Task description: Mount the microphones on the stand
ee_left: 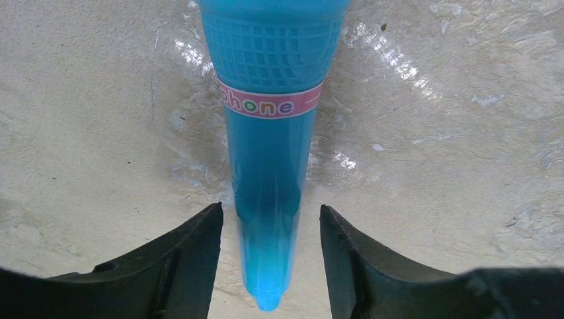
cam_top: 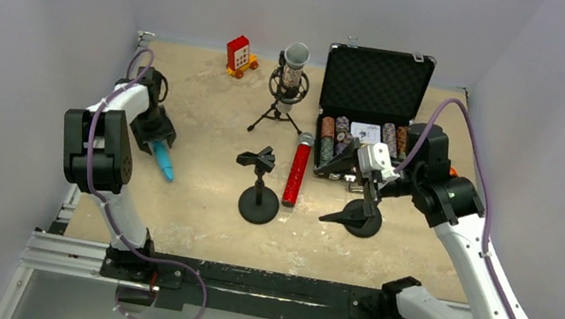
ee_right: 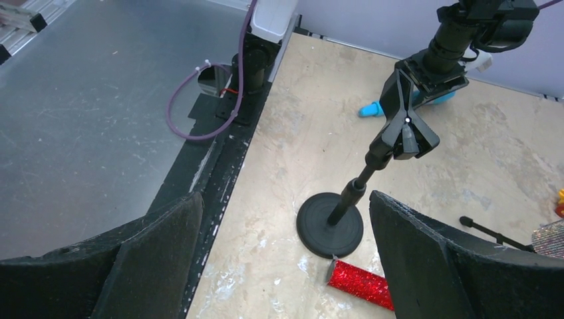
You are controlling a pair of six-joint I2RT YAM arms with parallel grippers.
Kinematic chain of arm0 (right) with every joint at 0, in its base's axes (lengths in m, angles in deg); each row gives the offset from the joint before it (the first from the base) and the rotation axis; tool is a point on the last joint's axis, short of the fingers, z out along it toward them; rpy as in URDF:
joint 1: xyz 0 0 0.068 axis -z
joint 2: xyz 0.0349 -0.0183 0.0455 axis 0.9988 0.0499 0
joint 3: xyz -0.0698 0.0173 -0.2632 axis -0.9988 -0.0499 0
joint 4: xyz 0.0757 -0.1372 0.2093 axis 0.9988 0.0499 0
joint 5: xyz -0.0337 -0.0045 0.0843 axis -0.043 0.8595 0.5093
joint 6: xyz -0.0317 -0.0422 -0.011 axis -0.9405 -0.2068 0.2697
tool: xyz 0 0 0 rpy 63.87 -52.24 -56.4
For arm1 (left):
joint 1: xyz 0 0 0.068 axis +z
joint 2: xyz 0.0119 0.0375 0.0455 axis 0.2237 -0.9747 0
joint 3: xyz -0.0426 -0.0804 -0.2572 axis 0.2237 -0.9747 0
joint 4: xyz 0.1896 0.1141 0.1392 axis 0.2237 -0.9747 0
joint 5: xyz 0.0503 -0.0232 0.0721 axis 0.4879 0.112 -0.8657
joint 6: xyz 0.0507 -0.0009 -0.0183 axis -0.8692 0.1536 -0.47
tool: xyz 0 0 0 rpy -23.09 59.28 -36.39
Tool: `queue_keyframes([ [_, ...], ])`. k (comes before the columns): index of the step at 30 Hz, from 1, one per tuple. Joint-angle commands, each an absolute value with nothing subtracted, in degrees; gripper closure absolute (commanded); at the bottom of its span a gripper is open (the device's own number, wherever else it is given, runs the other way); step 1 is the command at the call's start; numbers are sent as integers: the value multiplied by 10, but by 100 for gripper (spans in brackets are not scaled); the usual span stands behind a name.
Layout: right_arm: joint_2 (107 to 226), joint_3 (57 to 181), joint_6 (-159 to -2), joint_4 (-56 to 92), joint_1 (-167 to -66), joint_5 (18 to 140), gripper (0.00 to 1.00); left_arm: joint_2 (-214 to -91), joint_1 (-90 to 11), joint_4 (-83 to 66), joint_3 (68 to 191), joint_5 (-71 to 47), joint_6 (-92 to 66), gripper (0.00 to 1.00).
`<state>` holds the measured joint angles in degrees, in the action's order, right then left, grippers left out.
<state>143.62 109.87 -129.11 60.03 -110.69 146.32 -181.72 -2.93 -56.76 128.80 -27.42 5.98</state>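
Microphones number three: the light-blue one lies flat at the left of the scuffed beige tabletop. The red-glitter one lies between the middle round-base stand and the right round-base stand, and the silver-glitter one sits upright in the tripod stand at the back, before pale grey walls. The left gripper is partly open, its fingers straddling the blue tail with a gap on each side and clamping nothing, while the right gripper gapes wide and empty near the right stand. Only the left wrist view shows the pink band lettered "phone"; only the top view shows the open chip case.
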Motion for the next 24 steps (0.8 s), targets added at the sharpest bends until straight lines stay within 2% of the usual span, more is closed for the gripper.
queue_keyframes([
  [1,1426,1137,-1301,623,-1099,1481,1,-1821,-26,-579,1309,-263,45,40],
  [2,1426,1142,-1302,627,-1096,1480,1,-1823,-26,-580,1311,-263,43,40],
  [4,1425,1152,-1303,634,-1090,1480,1,-1824,-26,-578,1313,-263,44,48],
  [6,1424,1164,-1307,648,-1088,1480,1,-1824,-25,-573,1314,-254,41,65],
  [8,1425,1180,-1316,669,-1087,1475,1,-1822,-24,-568,1314,-243,36,89],
  [9,1425,1189,-1323,683,-1086,1472,1,-1817,-24,-566,1312,-242,34,97],
  [10,1426,1200,-1329,697,-1087,1469,1,-1807,-24,-562,1309,-240,32,100],
  [16,1459,1273,-1345,776,-1087,1450,1,-1648,-25,-498,1242,-215,14,100],
  [24,1543,1380,-1281,801,-1129,1440,2,-1404,-26,-335,1132,-26,-1,100],
])
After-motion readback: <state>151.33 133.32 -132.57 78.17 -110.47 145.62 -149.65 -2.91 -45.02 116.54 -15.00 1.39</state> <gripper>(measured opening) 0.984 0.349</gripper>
